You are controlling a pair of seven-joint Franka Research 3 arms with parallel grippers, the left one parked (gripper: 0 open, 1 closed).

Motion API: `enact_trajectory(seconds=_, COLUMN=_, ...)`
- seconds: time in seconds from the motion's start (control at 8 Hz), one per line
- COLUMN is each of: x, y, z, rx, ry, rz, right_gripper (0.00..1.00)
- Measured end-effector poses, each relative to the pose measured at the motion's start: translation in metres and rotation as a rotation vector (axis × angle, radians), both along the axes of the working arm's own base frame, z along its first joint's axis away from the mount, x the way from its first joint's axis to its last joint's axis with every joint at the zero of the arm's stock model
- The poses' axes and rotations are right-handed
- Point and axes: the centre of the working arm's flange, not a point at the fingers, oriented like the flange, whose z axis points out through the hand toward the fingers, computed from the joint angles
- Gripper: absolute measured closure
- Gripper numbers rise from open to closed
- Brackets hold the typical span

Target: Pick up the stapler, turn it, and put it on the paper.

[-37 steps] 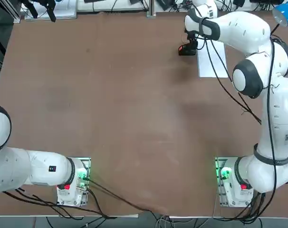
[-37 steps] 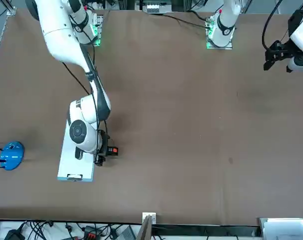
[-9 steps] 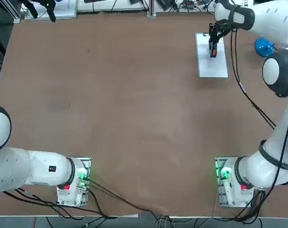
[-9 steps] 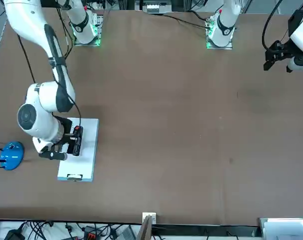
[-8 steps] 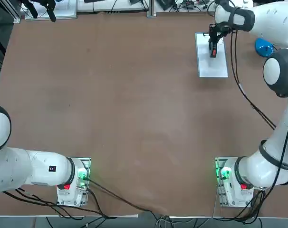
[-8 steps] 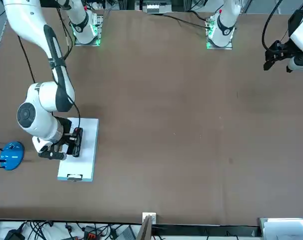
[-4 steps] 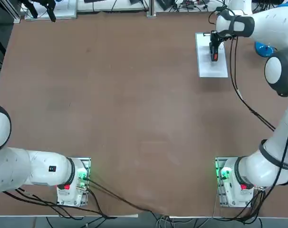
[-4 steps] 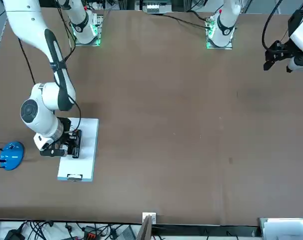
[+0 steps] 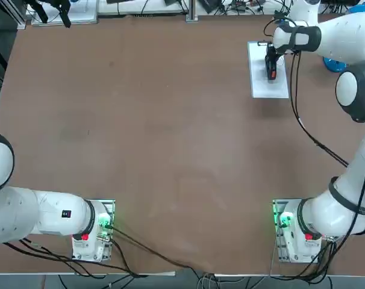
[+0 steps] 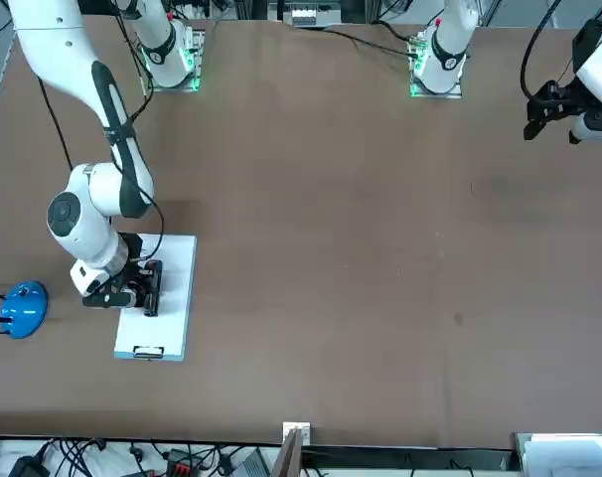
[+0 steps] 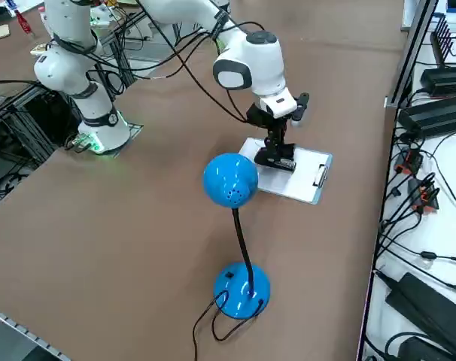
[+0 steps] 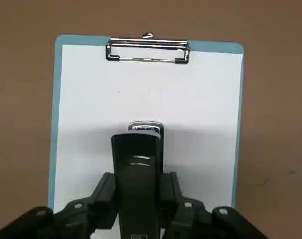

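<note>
Comparing with half a second back, the right gripper (image 9: 271,63) has sunk a little lower over the paper (image 9: 268,84) and the stapler (image 9: 271,67) now sits down on the sheet, lengthwise along it; some seconds earlier the stapler lay crosswise on the bare worktop (image 9: 146,120) just beside the paper's long edge.

The paper lies near the worktop's far edge on the robot's right, its metal clip (image 12: 147,50) at the short end farthest from the robot. A blue desk lamp (image 11: 232,183) stands close to the sheet's outer long side, so room is tight there; toward the middle of the worktop the brown surface is wide open.

The fingers (image 12: 105,189) press against both flanks of the stapler, closed on its body around mid-length. From the wrist camera, the stapler's nose points toward the clip and stops well short of it, white paper showing on either side.
</note>
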Motion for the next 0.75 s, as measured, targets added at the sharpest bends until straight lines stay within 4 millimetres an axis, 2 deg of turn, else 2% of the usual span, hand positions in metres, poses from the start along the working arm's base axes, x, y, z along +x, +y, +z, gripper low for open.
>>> enact_trajectory(seconds=0.75, x=-0.0041, y=0.0017, z=-0.0077, rx=0.002, ry=0.013, rz=0.007, right_gripper=0.59)
